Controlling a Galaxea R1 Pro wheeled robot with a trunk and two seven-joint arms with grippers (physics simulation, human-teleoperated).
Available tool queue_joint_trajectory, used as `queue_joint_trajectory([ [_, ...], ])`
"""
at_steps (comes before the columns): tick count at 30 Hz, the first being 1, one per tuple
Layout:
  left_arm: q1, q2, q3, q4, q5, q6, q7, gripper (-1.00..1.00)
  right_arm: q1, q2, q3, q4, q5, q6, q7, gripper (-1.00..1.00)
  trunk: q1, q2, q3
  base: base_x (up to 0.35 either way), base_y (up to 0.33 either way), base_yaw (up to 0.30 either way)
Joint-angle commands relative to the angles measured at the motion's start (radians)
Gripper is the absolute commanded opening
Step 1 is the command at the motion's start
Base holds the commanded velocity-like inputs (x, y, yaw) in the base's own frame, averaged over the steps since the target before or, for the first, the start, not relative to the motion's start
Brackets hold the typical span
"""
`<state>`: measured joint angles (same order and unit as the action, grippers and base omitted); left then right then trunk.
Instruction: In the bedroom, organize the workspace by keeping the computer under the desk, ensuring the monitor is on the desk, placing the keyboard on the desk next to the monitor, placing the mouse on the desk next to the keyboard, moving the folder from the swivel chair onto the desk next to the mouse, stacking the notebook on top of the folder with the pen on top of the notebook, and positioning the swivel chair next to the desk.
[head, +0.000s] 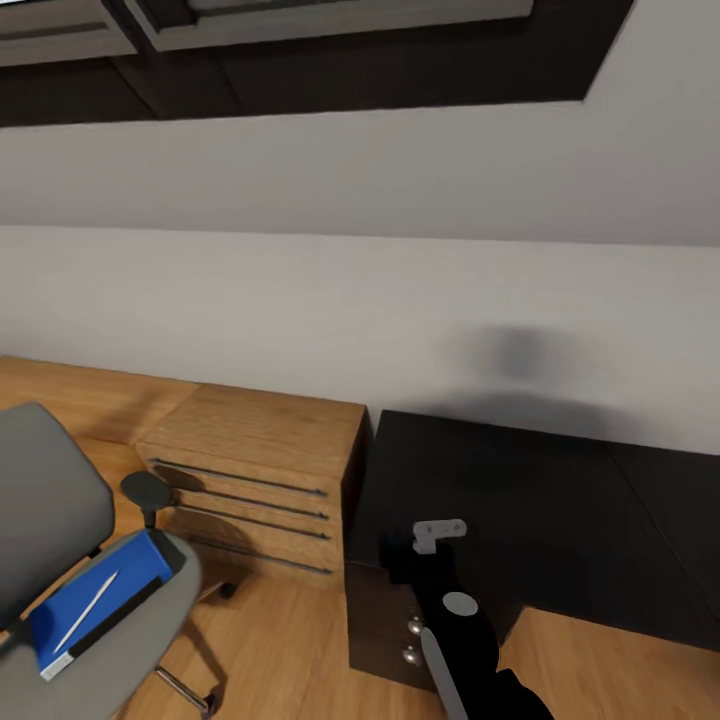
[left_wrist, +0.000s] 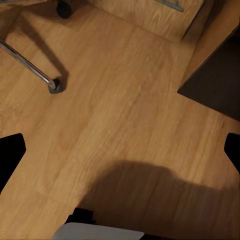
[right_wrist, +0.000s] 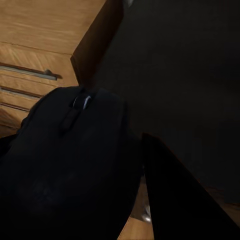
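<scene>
My right gripper (head: 402, 562) is shut on the small dark mouse (right_wrist: 75, 150), whose scroll wheel faces the wrist camera. It hovers over the front left corner of the glossy black desk (head: 540, 500). The grey swivel chair (head: 50, 510) stands at the lower left, apart from the desk. On its seat lies the blue folder (head: 110, 590) with a white pen (head: 85, 612) on top. My left gripper (left_wrist: 120, 150) hangs open over the wood floor, nothing between its fingertips (left_wrist: 10, 157). The computer, monitor, keyboard and notebook are out of view.
A low oak drawer unit (head: 260, 470) stands against the wall between chair and desk, a narrow gap away from the desk's left side. The chair's chrome leg and castor (left_wrist: 55, 86) lie on the floor near my left gripper. A skylight's dark frame (head: 400, 60) runs above.
</scene>
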<state>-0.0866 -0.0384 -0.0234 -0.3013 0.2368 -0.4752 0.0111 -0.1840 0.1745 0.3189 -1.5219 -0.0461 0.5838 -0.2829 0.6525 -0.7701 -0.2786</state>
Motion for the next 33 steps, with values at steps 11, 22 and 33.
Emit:
queue_joint_trajectory([
  [11,-0.001,0.0,-0.003,0.001,0.004,-0.005,0.0,1.0,-0.001,0.0,0.0,0.0,-0.008,0.004,-0.009,-1.0,0.001,-0.001,-0.005,0.135,0.0,0.047],
  [22,-0.001,-0.001,-0.003,0.001,0.004,-0.005,0.0,1.0,0.0,0.0,0.0,0.051,-0.002,-0.089,-0.011,-1.0,0.001,-0.001,-0.005,0.136,-0.025,0.001],
  [33,-0.001,-0.021,-0.001,0.001,0.004,-0.005,-0.002,1.0,0.0,0.0,0.0,0.064,-0.003,-0.108,-0.012,-1.0,0.001,-0.001,-0.005,0.007,-0.002,0.0],
])
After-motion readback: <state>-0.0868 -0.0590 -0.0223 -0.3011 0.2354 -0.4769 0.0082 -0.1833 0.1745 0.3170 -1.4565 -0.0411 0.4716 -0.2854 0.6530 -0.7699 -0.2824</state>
